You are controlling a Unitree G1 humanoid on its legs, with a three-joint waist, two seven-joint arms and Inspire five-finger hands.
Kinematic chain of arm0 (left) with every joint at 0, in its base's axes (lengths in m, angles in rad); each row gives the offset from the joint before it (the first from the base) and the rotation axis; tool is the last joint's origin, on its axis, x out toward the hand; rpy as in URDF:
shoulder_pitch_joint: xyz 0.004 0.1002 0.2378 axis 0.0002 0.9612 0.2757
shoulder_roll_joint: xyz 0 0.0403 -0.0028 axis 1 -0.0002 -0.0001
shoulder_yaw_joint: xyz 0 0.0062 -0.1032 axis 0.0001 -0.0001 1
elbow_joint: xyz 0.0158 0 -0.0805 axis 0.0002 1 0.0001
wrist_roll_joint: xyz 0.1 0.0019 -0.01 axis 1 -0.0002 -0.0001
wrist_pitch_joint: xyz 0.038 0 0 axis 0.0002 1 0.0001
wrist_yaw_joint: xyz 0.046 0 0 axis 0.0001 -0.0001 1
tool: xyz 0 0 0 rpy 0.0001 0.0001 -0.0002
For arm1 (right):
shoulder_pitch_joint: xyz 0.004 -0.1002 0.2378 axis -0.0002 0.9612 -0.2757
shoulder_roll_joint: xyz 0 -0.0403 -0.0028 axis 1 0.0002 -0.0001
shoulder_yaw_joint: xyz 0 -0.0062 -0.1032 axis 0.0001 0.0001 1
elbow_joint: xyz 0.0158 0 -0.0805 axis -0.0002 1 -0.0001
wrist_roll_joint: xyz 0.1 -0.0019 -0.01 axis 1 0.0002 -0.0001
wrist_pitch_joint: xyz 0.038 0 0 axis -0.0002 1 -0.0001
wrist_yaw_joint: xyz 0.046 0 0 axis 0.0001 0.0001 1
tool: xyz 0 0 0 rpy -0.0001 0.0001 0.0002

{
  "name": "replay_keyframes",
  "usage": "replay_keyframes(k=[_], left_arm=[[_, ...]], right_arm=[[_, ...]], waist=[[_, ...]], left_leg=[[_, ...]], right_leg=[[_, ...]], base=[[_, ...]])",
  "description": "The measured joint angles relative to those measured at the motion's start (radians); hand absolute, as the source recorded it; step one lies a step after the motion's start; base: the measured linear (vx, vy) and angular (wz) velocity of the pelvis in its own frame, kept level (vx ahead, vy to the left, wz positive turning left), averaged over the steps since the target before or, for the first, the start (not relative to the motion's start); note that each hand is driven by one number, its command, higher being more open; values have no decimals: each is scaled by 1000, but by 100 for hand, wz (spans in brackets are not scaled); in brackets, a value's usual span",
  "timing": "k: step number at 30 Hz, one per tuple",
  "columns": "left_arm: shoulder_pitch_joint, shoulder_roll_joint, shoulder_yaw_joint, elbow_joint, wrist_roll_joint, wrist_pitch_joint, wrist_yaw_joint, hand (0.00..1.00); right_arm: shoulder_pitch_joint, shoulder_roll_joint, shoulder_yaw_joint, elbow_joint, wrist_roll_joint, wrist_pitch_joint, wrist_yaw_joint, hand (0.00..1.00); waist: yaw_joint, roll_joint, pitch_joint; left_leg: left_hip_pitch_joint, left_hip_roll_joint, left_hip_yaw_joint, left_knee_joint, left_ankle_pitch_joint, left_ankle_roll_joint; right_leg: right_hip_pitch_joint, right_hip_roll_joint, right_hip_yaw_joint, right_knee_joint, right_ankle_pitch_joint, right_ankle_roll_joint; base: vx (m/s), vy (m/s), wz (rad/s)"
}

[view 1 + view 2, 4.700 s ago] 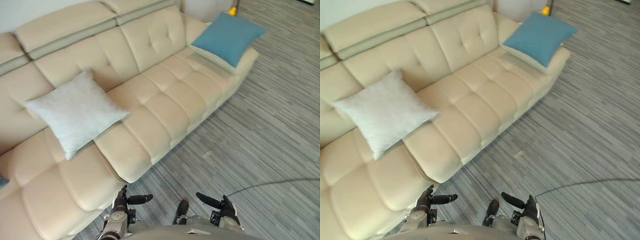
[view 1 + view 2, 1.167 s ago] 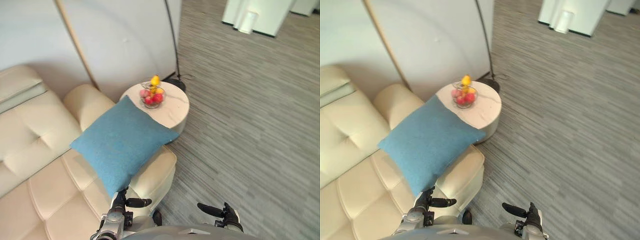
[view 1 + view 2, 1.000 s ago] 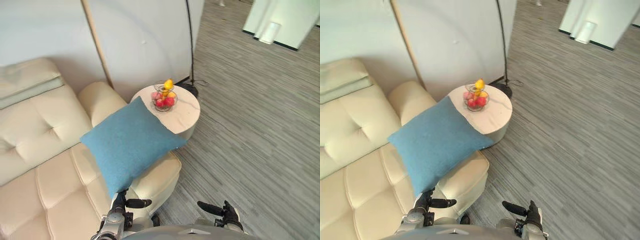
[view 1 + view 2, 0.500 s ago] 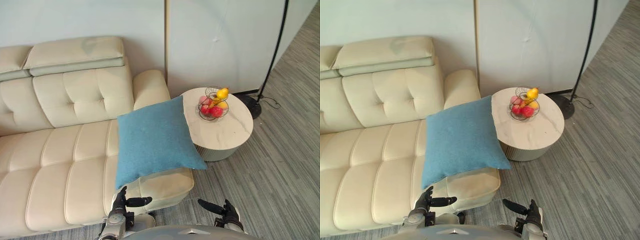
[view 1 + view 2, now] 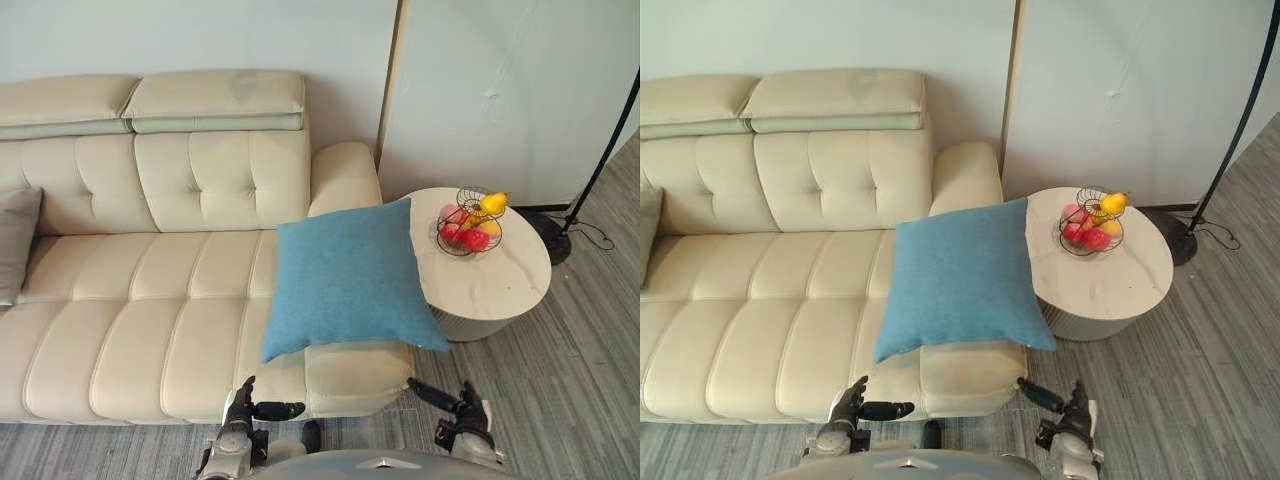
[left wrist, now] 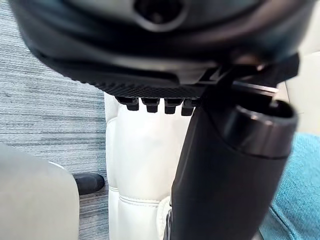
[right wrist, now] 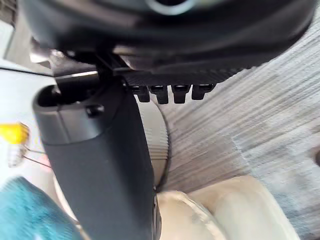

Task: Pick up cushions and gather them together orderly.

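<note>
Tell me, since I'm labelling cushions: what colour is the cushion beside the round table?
The cushion is plain teal-blue, clearest in the left eye view.

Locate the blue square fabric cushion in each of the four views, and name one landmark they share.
Left eye view: blue square fabric cushion, centre, on the end of the cream leather sofa, by the round white table.
Right eye view: centre, likewise.
Left wrist view: teal patch beside the sofa.
Right wrist view: teal corner near the yellow fruit.
Shared landmark: the sofa.

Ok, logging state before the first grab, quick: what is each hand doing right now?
Left hand: open, holding nothing.
Right hand: open, holding nothing.
</note>
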State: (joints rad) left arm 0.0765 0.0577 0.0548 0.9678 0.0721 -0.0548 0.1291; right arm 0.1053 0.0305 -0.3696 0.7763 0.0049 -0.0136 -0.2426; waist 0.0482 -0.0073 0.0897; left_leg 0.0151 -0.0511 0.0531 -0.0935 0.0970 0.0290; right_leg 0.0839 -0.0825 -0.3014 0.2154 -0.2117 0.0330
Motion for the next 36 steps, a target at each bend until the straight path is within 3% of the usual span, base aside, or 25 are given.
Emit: replay_keyframes(k=[6, 10, 21, 25, 30, 36], left_arm=[[23, -1, 12, -6, -42, 0, 3, 100], [68, -2, 88, -67, -60, 0, 6, 100], [103, 43, 128, -269, -132, 1, 37, 100], [103, 33, 120, -339, -183, 0, 53, 100], [97, 30, 27, -397, -208, 0, 81, 100], [5, 29, -101, -401, -220, -1, 83, 100]], right_arm=[[24, -48, -88, -251, 15, 0, -41, 100], [28, -87, -147, -345, 11, 0, -67, 100], [-19, -117, -155, -401, 27, -8, -62, 100], [-35, -125, -88, -401, 130, -20, -48, 100], [-49, -124, 54, -385, 182, -28, -26, 100], [-168, -105, 200, -291, 193, -32, 0, 100]], waist=[[-8, 23, -10], [-12, 26, -14], [-13, 18, -20], [-19, 26, -15], [-28, 31, -11], [-24, 6, 23]], left_leg=[[-8, -4, 9, 0, 2, 2], [-10, -8, 12, 0, 0, 4], [16, -22, -15, 5, 2, 16], [14, -19, -15, 0, 1, 15], [-15, -17, -21, 0, 3, 9], [-65, -17, -37, 6, 19, 13]], right_leg=[[7, 2, 7, -31, 7, 10], [19, 0, 7, -53, 14, 22], [59, -2, 34, -79, 19, 16], [58, 2, 41, -86, 17, 14], [29, 6, 41, -90, 16, 11], [-11, 13, 30, -94, 21, 5]], base=[[-125, 38, 2], [1, 12, 1], [46, -5, 6], [-55, -14, -3], [-48, 5, 4], [15, -17, 7]])
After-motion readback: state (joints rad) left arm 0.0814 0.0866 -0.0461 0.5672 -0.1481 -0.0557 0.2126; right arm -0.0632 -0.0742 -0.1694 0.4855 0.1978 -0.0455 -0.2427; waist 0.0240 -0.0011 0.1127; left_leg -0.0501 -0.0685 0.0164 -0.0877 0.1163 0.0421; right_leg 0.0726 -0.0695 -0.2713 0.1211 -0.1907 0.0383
